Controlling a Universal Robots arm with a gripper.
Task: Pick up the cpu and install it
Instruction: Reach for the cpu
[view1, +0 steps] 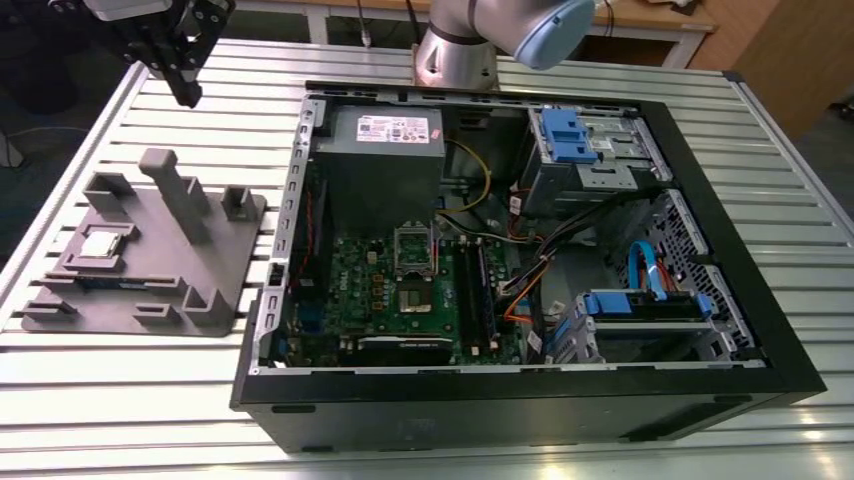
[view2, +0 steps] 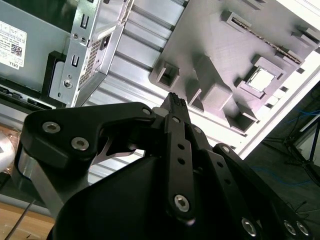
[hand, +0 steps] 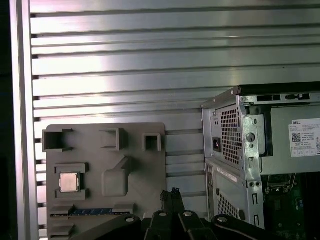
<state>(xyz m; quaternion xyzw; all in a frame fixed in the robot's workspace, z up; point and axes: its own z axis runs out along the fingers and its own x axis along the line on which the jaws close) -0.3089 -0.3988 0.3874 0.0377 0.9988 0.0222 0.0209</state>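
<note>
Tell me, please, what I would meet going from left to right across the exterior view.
cpu in the grey holder → processor socket on the motherboard → black memory sticks → blue drive caddy.

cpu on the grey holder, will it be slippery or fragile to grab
The cpu is a thin flat square, so probably stiff, light, and unlikely to roll. Its metal top looks smooth, so likely slippery. It sits in a recess of the grey holder, so a sideways push probably won't shift it.
</note>
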